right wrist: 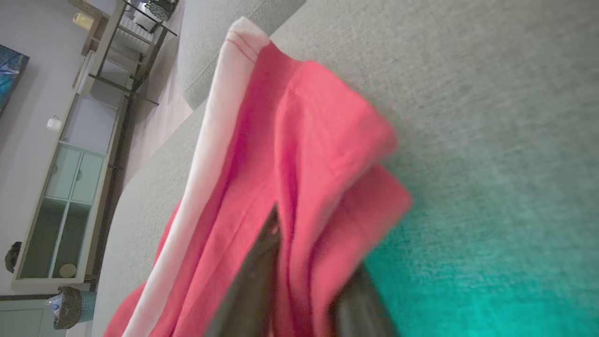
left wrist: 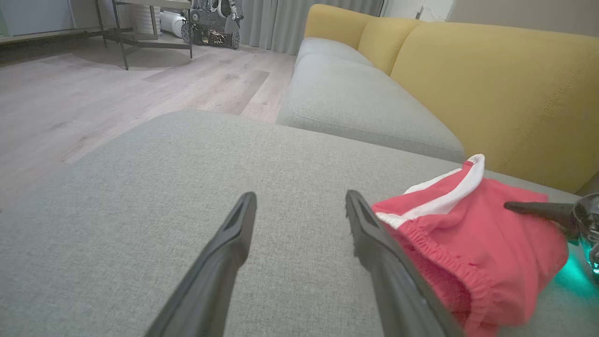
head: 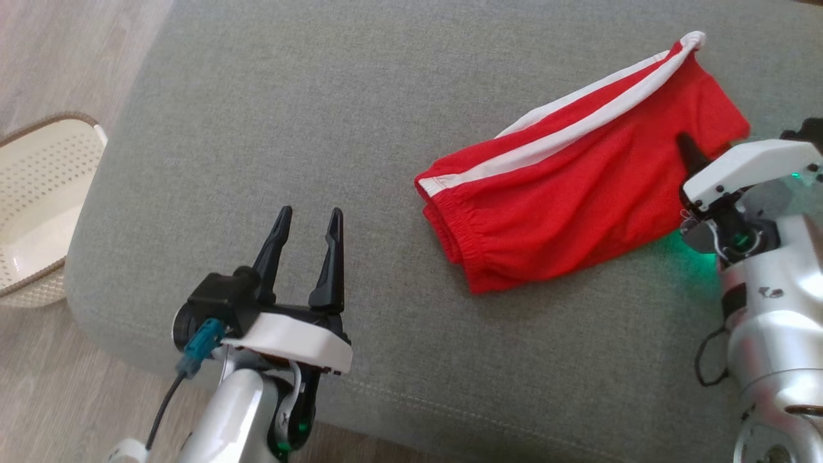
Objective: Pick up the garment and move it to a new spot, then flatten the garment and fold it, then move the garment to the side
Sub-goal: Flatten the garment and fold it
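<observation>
The garment (head: 566, 193), red shorts with a white side stripe, lies bunched on the grey sofa cushion (head: 308, 116) at the right. My right gripper (head: 694, 154) is at the garment's right edge. In the right wrist view its fingers (right wrist: 255, 285) straddle a raised fold of the red cloth (right wrist: 304, 140), partly closed; whether they clamp it I cannot tell. One dark finger (left wrist: 538, 208) of it lies on the shorts (left wrist: 468, 248). My left gripper (head: 308, 215) hovers open over bare cushion to the garment's left, nothing between its fingers (left wrist: 234, 243).
A cream perforated basket (head: 38, 212) stands on the wood floor off the cushion's left edge. Yellow backrests (left wrist: 491, 84) rise behind the garment, and another grey seat (left wrist: 355, 103) lies beyond. The cushion's front edge (head: 411, 399) runs by my arms.
</observation>
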